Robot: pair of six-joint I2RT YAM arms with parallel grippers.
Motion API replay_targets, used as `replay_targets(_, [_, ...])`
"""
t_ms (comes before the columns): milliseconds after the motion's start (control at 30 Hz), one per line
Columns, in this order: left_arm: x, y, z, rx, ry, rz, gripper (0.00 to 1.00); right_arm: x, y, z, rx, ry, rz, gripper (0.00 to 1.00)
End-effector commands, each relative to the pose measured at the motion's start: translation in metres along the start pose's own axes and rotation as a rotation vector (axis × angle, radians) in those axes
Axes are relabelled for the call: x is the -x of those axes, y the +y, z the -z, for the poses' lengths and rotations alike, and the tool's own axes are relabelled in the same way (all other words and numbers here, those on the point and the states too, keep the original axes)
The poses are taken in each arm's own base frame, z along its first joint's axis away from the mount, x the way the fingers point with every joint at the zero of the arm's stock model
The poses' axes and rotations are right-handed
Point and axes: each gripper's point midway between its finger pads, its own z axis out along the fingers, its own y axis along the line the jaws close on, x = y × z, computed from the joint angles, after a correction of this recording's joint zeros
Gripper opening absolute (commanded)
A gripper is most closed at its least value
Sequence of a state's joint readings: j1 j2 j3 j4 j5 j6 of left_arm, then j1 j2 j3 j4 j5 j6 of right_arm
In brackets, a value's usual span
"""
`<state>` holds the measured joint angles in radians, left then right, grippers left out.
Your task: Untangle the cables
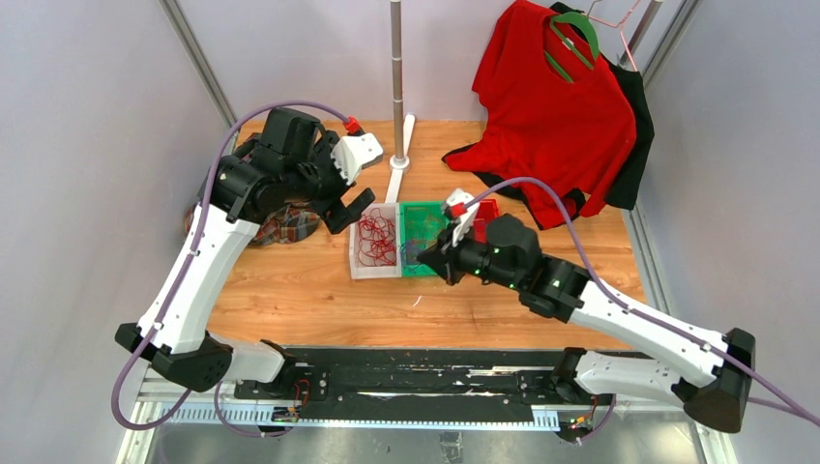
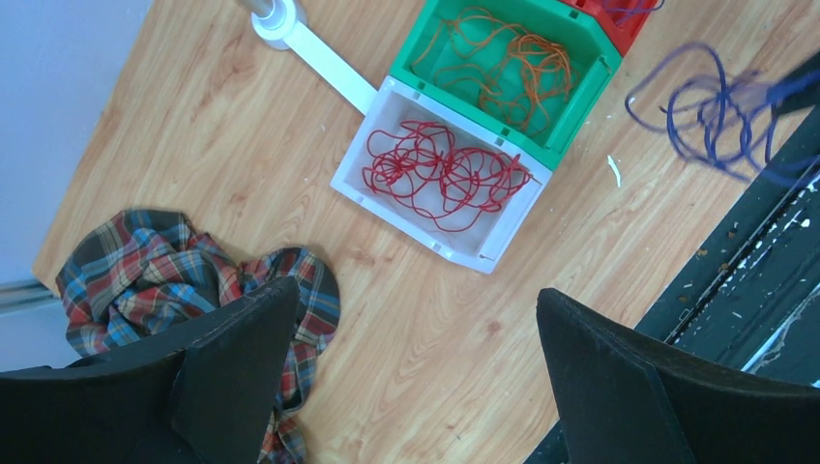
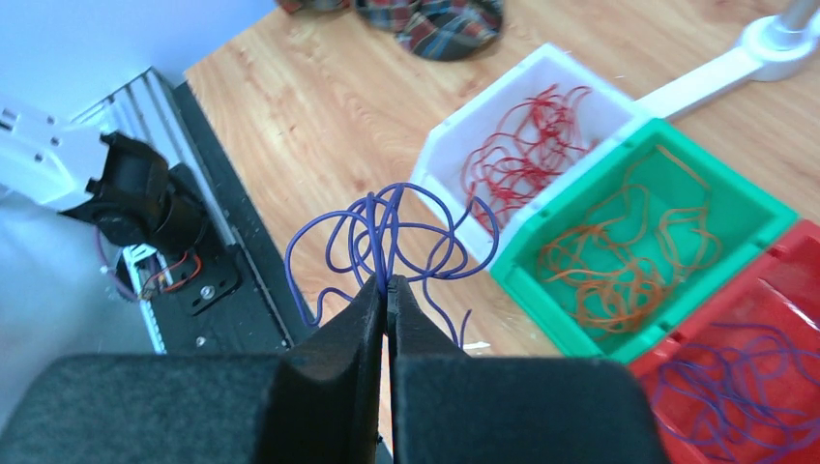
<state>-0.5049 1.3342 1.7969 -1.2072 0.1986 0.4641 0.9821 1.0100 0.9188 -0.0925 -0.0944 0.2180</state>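
Right gripper (image 3: 388, 287) is pinched tight on a clump of purple-blue cables (image 3: 387, 227). The loops fan out ahead of the fingertips with no clear long axis, just a loose bunch with a few tails hanging. The clump appears to be held up off the tabletop (image 3: 319, 106), near the front corner of the white bin (image 3: 440, 179).

Left gripper (image 2: 416, 300) is spread wide and holds nothing, hovering above the plaid cloth (image 2: 164, 271) on the left of the bins.

Key relation: the red bin (image 3: 774, 256), with a second purple-blue heap (image 3: 735, 387) in it, lies to the right of the held clump, past the green bin (image 3: 541, 290). The right arm is nearer, so the carry is probably a short sideways move across the green bin. Risk of tails catching in the orange cables (image 3: 619, 261).

Red cables (image 2: 440, 174) sit in the white bin, well apart from both grippers.

Views:
- Right wrist view shows the pinch point and the red bin's contents.
- Left wrist view shows the held clump from the side as a blurred blue tangle, with the red bin cut off at the edge.
- Top view barely shows the held loops.
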Motion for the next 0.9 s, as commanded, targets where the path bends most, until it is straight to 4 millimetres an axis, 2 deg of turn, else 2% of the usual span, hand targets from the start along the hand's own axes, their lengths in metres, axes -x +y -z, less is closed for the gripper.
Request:
replay_targets(0, [0.009,0.003,0.010,0.011,-0.037,-0.010,0.98,0.013,-0.017,0.015,-0.023,-0.015,-0.022,0.01])
replay_targets(100, [0.009,0.003,0.010,0.012,-0.035,-0.007,0.98,0.019,-0.033,0.019,-0.059,-0.029,-0.042,0.01])
replay_targets(267, [0.009,0.004,0.010,0.014,-0.035,-0.005,0.98,0.013,-0.066,0.019,-0.136,-0.019,-0.083,0.01])
replay_targets(533, [0.007,0.003,0.010,0.013,-0.031,-0.001,0.98,-0.032,-0.170,0.010,-0.453,0.075,-0.135,0.01])
replay_targets(700, [0.006,0.003,0.011,0.017,-0.032,-0.006,0.98,-0.039,-0.210,0.005,-0.568,0.105,-0.147,0.03])
replay_targets(733, [0.005,0.003,0.010,0.018,-0.027,-0.004,0.98,-0.038,-0.215,0.004,-0.581,0.106,-0.151,0.10])
replay_targets(833, [0.001,0.004,0.007,0.022,-0.011,-0.002,0.98,-0.031,-0.222,0.006,-0.614,0.104,-0.149,0.50])
replay_targets(867, [0.000,0.006,0.007,0.028,-0.008,0.002,0.98,-0.027,-0.222,0.009,-0.626,0.099,-0.145,0.61])
